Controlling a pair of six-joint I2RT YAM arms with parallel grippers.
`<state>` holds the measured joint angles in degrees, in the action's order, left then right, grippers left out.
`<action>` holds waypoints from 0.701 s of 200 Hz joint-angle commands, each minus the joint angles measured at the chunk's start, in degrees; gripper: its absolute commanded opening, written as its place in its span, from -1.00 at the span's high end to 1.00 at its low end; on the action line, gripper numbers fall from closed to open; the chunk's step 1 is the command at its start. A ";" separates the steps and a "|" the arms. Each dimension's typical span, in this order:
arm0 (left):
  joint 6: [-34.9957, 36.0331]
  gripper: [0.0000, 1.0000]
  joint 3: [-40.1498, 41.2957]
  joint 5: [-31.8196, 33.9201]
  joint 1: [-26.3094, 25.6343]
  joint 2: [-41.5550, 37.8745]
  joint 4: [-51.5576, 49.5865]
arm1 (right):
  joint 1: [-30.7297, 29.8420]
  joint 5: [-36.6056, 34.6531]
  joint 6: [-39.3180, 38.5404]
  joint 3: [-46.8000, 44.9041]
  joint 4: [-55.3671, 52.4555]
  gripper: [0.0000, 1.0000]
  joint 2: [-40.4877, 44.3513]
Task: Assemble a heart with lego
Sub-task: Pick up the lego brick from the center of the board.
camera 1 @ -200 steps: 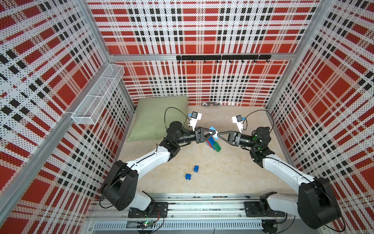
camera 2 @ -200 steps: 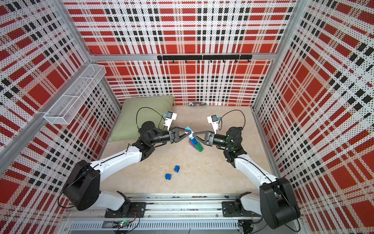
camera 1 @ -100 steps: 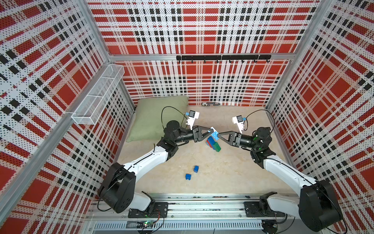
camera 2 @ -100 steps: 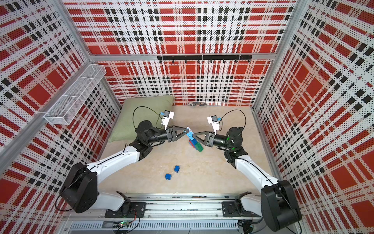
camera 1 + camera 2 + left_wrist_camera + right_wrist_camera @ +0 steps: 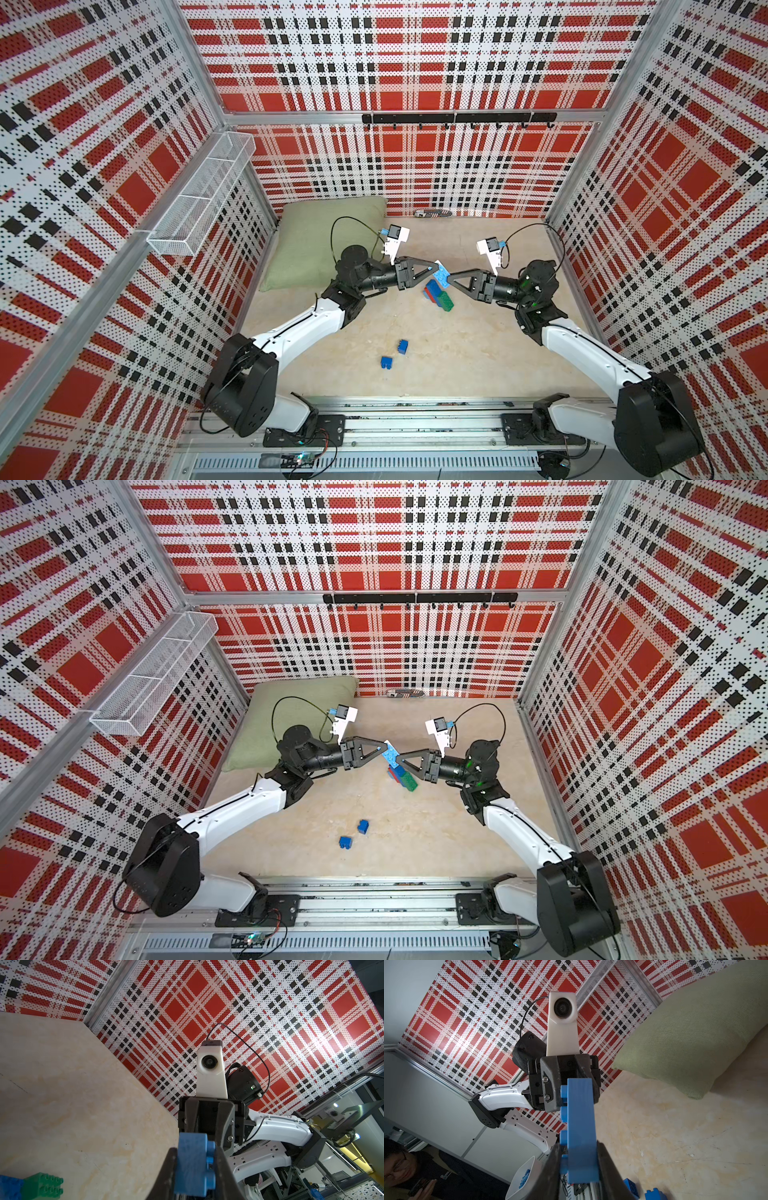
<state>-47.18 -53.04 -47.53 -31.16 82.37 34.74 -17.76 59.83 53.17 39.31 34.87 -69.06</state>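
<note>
While it hangs mid-air, my left pincer [image 5: 433, 269] is clamped on one end of the light blue brick [image 5: 441, 274]. Right below it the heart [image 5: 438, 294] lies on the table [image 5: 478, 353], blue-red-green, looks unfinished. My right pincer [image 5: 450, 277] sits narrow around the brick's other end; gripping or not, can't tell. Step: handover, I judge. Next: one side lets go, other seats brick studs-aligned on heart.

heart [image 5: 39, 1187] cut off at the left wrist view's edge, distant striped item [image 5: 433, 214] (too small to identify)
</note>
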 commanded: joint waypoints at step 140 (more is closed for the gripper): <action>32.45 1.00 -13.47 32.65 -1.57 10.99 -32.45 | -9.35 -52.20 -38.72 1.34 -41.57 -0.40 -11.54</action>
<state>-20.99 -64.90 -20.67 -31.81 92.03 6.00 -26.48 13.82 18.35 42.17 -7.44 -77.62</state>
